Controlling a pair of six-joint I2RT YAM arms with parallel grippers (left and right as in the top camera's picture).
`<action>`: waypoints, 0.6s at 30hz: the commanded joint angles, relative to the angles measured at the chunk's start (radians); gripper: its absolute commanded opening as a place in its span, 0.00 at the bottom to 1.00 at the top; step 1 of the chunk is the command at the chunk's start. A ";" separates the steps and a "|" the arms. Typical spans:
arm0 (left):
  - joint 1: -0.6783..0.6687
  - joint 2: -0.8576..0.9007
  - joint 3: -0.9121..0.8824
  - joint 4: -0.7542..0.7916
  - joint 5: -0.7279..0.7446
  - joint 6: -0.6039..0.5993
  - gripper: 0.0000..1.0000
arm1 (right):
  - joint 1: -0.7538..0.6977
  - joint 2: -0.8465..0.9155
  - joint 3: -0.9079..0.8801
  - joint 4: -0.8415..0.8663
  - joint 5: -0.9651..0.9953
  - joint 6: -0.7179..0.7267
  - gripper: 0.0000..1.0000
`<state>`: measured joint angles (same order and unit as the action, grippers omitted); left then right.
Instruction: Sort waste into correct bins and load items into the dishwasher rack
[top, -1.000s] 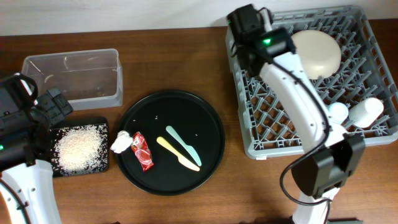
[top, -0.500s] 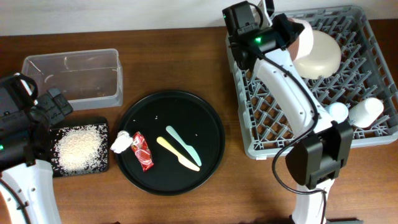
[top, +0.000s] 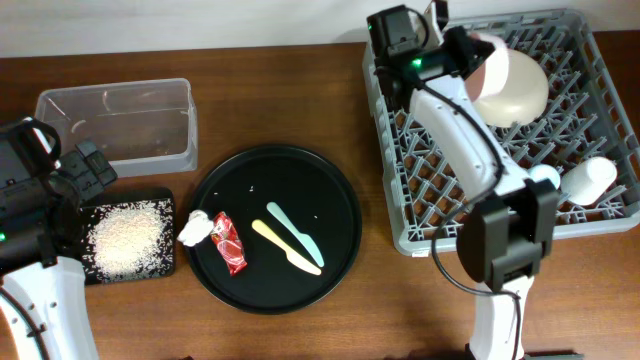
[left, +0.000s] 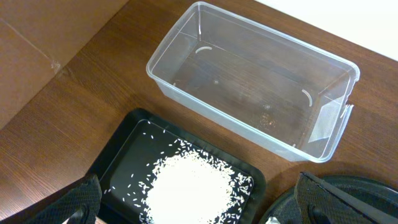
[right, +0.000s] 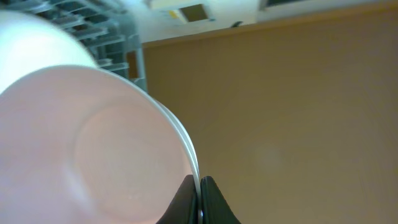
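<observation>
My right gripper (right: 199, 186) is shut on the rim of the pinkish-white bowl (right: 93, 149) and holds it over the back of the grey dishwasher rack (top: 480, 215), next to the cream plate (top: 515, 90). A white cup (top: 590, 180) lies in the rack at the right. My left gripper (left: 199, 208) is open above the black rectangular tray (left: 127, 155), which holds the rice heap (left: 189, 190). The clear tub (left: 249, 81) stands behind it. The tissue (top: 194, 230), red wrapper (top: 229, 243), yellow utensil (top: 285, 247) and mint utensil (top: 295, 233) lie on the round black tray (top: 330, 190). The light blue cup is hidden.
The clear tub (top: 120, 120) and the black rectangular tray (top: 160, 195) sit at the table's left, the round tray in the middle, the rack at the right. A few loose rice grains dot the round tray.
My right arm has swung the bowl up into view over the rack's back, beside the plate. The left arm has not moved.
</observation>
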<state>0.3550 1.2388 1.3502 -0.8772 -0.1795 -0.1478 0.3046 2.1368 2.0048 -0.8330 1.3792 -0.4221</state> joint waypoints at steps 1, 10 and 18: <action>0.006 -0.016 0.006 0.000 0.007 -0.009 0.99 | 0.008 0.062 -0.012 0.000 0.013 0.002 0.04; 0.006 -0.016 0.006 0.000 0.007 -0.009 0.99 | 0.013 0.121 -0.014 0.011 -0.041 0.001 0.04; 0.006 -0.016 0.006 0.000 0.007 -0.009 0.99 | 0.014 0.172 -0.015 0.058 -0.048 0.005 0.04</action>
<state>0.3550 1.2388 1.3502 -0.8768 -0.1795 -0.1478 0.3103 2.2742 1.9953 -0.7906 1.3273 -0.4229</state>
